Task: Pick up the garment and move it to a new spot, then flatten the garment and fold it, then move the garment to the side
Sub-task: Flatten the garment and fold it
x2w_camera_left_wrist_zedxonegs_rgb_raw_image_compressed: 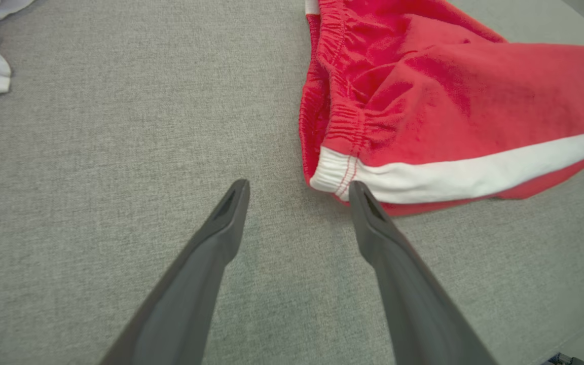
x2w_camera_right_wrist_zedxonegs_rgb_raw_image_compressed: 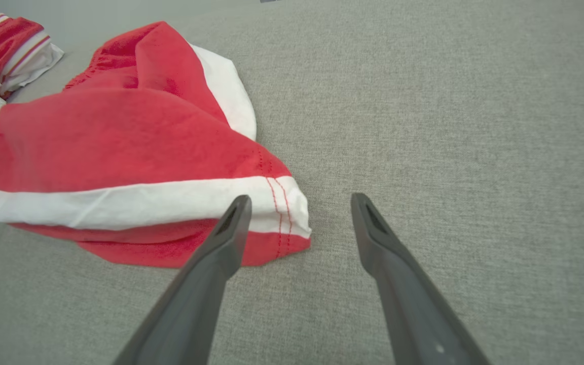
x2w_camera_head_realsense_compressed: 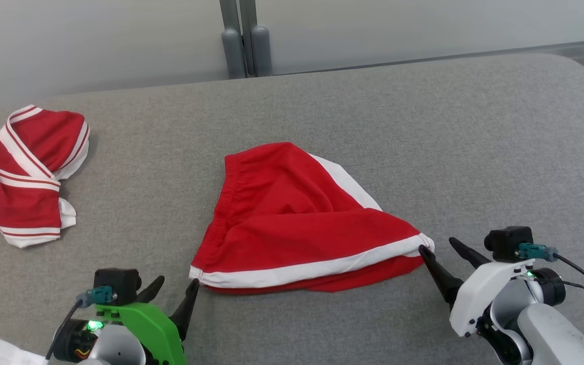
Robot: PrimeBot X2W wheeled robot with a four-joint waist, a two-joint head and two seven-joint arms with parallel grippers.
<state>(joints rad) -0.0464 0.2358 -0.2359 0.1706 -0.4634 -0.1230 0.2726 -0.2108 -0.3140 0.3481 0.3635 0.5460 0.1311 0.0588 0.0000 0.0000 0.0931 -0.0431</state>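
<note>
- The garment, a red jersey with white, red-striped trim, lies rumpled at the far left of the grey table, well apart from both grippers.
- Red shorts with a white band along the near hem lie mid-table, the elastic waist toward the left.
- Left gripper: fingers spread wide, holding nothing. One tip sits at the shorts' near-left corner, the other over bare table.
- Right gripper: fingers equally wide and empty. The inner tip meets the near-right corner of the white band — whether it presses the cloth, I cannot tell.
</note>
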